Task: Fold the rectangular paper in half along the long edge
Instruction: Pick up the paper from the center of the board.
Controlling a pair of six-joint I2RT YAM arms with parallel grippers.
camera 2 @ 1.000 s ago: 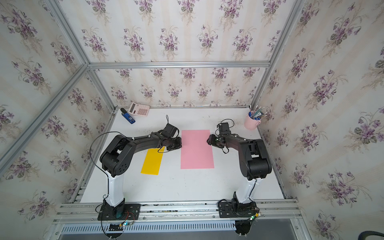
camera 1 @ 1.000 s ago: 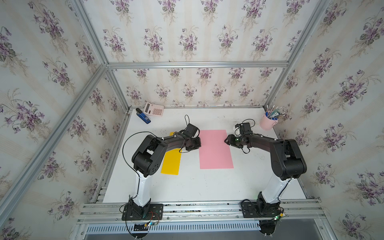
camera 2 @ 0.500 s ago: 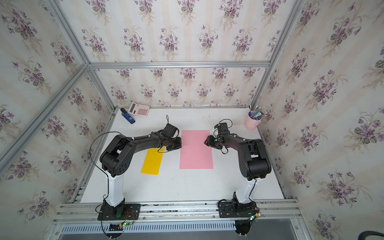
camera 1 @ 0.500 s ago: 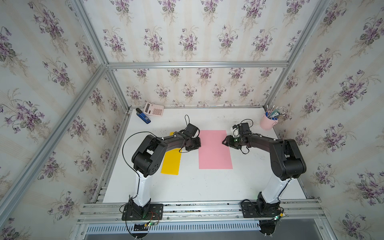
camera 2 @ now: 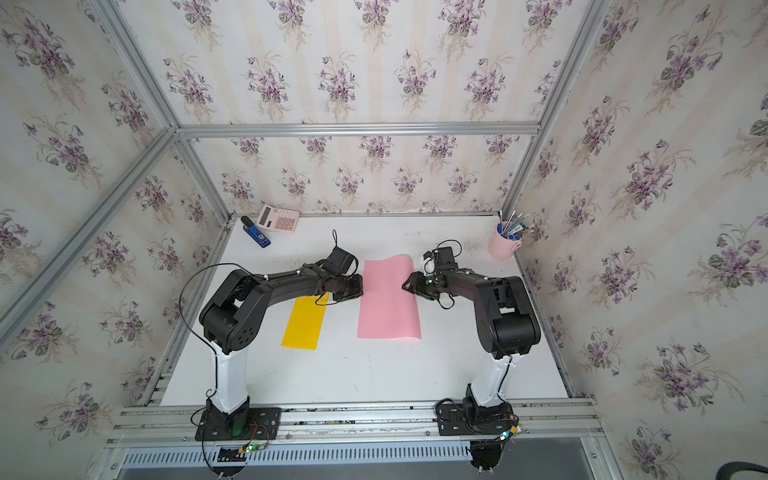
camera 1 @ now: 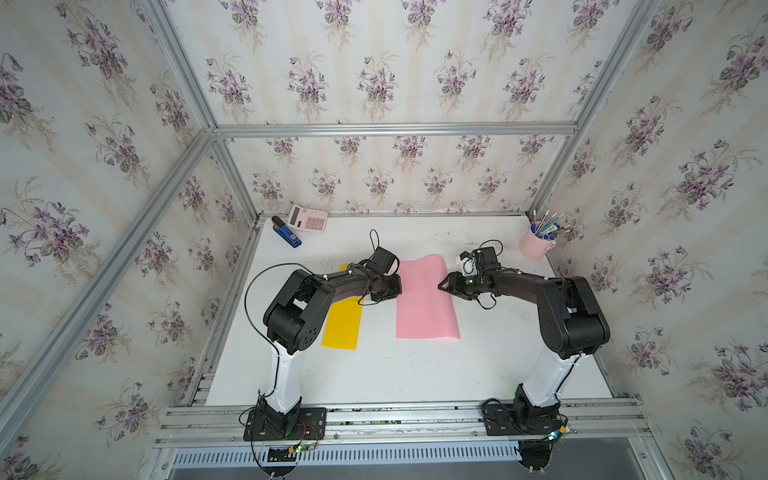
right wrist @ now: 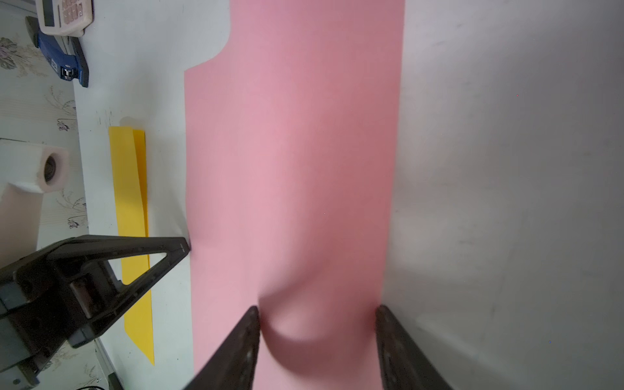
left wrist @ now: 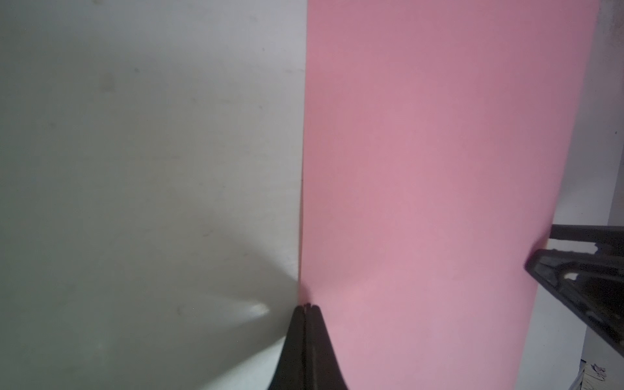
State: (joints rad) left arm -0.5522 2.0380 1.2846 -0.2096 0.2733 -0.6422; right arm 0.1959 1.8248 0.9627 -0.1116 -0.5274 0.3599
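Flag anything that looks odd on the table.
The pink paper is not lying flat: a hump bulges up between the open fingers of the right gripper, near one long edge, and its far end looks wavy. The left gripper is shut at the opposite long edge. Nothing looks torn.

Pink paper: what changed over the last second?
The right claw slid across the pink paper toward the left claw, jaws open; the paper's edge there shifted inward and bows between the jaws. Unchanged: left claw shut at the opposite edge, yellow paper, calculator, stapler, pen cup.
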